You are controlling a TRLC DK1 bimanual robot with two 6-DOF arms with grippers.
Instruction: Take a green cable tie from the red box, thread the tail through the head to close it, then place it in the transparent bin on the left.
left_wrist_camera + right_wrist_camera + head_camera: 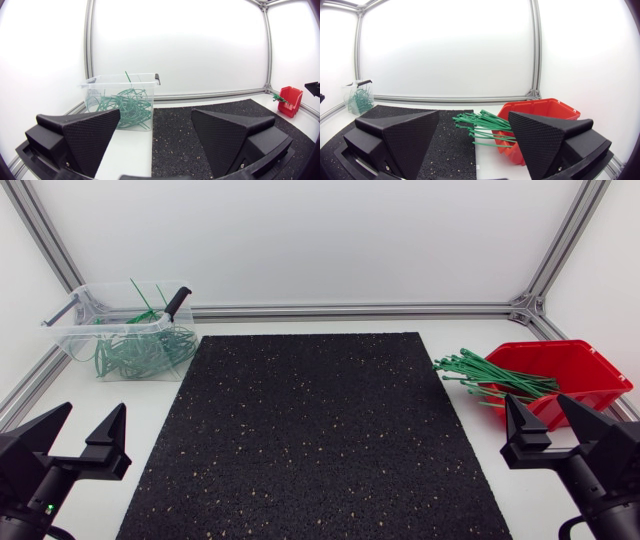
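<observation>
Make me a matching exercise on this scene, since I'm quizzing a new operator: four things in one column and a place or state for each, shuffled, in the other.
Things
1. red box
2. transparent bin
3. black mat
4. left gripper

Places or states
A. open, holding nothing
B. holds looped green ties
C. straight green ties stick out over its rim
D. lies between the box and the bin

Pairs: 1-C, 2-B, 3-D, 4-A
</observation>
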